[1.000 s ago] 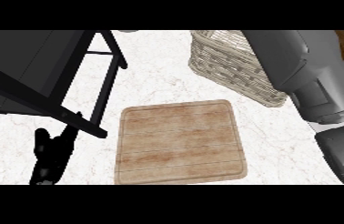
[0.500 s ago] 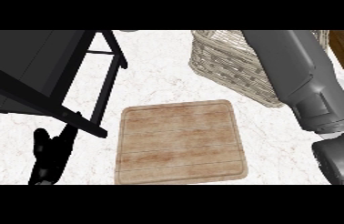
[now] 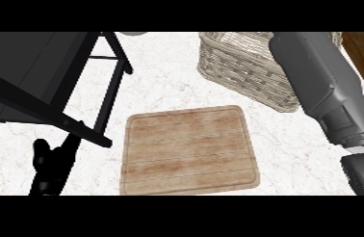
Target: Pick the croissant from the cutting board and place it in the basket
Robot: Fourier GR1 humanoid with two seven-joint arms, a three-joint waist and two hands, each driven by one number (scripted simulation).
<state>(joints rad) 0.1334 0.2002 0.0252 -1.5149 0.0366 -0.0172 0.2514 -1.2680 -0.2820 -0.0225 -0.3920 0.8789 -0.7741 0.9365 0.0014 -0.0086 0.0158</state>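
Though croissant unseen, left hand fingers apart beside cutting board; right hand unreadable.

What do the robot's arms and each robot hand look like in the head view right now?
The right forearm is a smooth grey shell narrowing to a lighter grey wrist cuff; only a black edge of the right robot hand shows. The left robot hand is black, below a black piece of furniture. No cables or markings show.

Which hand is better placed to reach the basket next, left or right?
Right. The right forearm lies alongside the basket, right hand at the lower right edge. The left hand sits lower left, across the cutting board.
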